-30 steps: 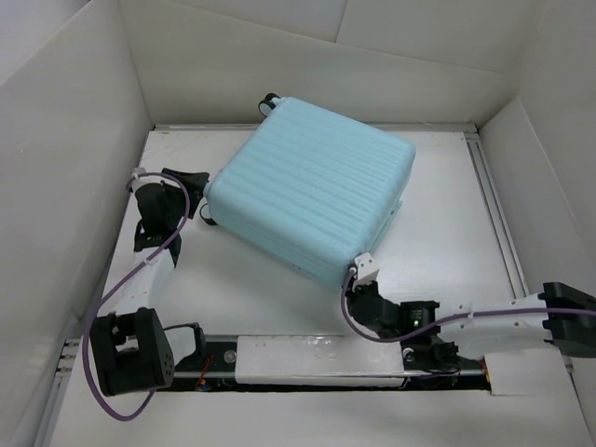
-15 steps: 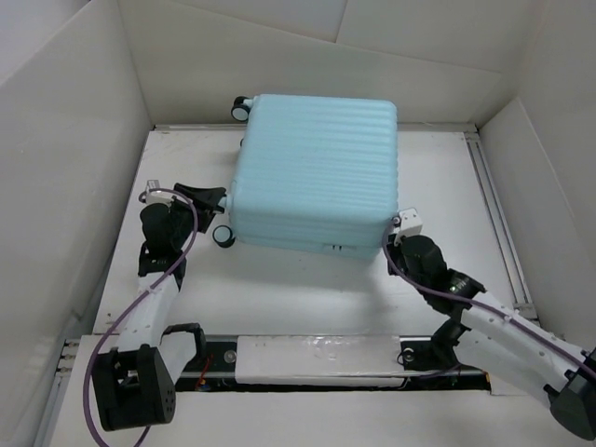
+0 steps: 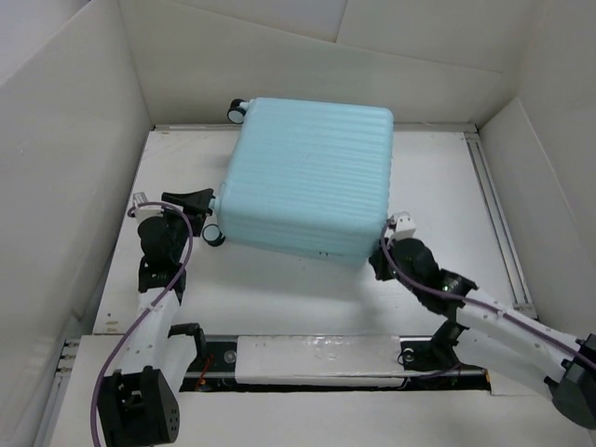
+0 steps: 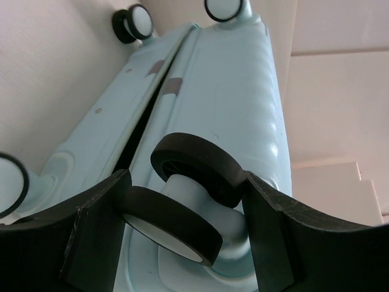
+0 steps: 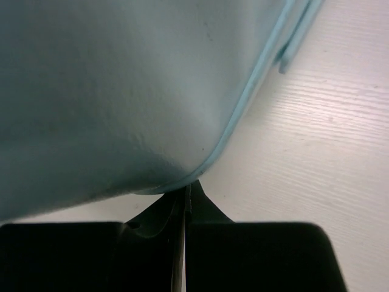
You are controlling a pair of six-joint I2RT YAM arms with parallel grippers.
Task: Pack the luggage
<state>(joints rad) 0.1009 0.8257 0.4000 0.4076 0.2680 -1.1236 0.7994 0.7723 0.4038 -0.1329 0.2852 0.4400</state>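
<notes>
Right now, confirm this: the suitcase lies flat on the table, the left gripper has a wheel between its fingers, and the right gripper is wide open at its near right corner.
Wrong on one point: the right gripper is shut, its tips pressed together, as the right wrist view shows. The rest holds: suitcase flat on the table, wheel inside the left gripper.

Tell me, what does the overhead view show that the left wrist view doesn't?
Only overhead: the whole closed suitcase lying on the table, and the right tool shut at its near corner. Only the wrist view: a wheel close up, pinched between the fingers of the left tool, and the seam between the shell halves. Both: the suitcase and the left tool.
</notes>
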